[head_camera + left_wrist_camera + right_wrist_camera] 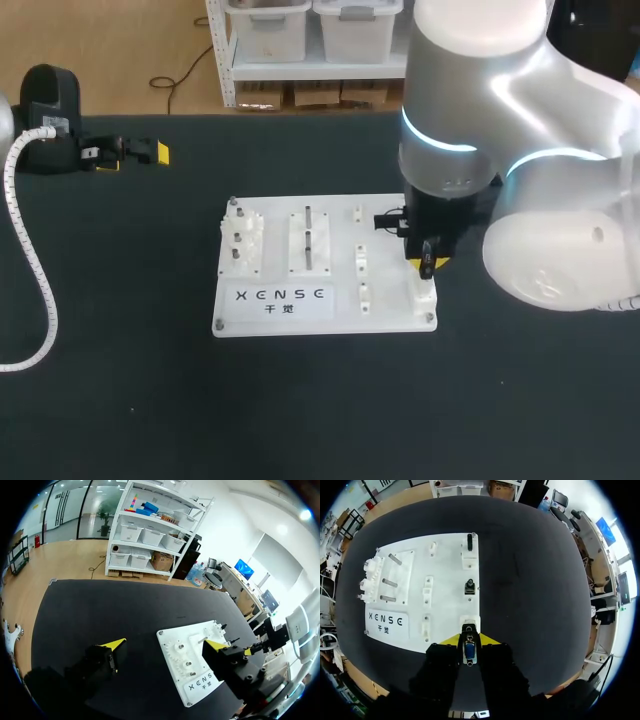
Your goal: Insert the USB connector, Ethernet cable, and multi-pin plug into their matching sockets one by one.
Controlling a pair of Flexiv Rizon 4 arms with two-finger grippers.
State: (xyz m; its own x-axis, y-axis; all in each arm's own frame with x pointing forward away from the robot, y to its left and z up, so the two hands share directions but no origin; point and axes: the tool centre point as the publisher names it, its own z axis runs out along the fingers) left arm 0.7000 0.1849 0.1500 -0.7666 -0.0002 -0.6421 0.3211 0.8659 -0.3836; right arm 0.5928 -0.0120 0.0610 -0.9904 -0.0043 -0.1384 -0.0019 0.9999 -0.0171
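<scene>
Where the multi-pin plug [469,652] is: clamped between the two yellow-tipped fingers of the right gripper [470,641], its pin end pointing out past the tips.
Right gripper: closed onto the plug from both sides, fingers set narrow, nothing else in its grasp.
Matching socket [470,623]: a white block at the near right corner of the board [390,318], straight ahead of the plug along the line of the fingers.
Key relation: plug and socket lie on one line. The plug's long axis runs along the fingers and down toward the board. Its tip is right at the socket's mouth, though I cannot tell whether it touches or sits partly inside.
Nearer arm: the right one, directly over that corner. By my judgement it needs only a straight push down.
Other sockets along the board's right edge: two dark pieces [469,586] stand in them, probably the Ethernet and USB ends, but they are too small to be sure.
Left gripper [165,647]: spread wide and holding nothing, over the table [120,380] well off the board's far left corner.
Risk: a slight skew could jam the pins.
</scene>
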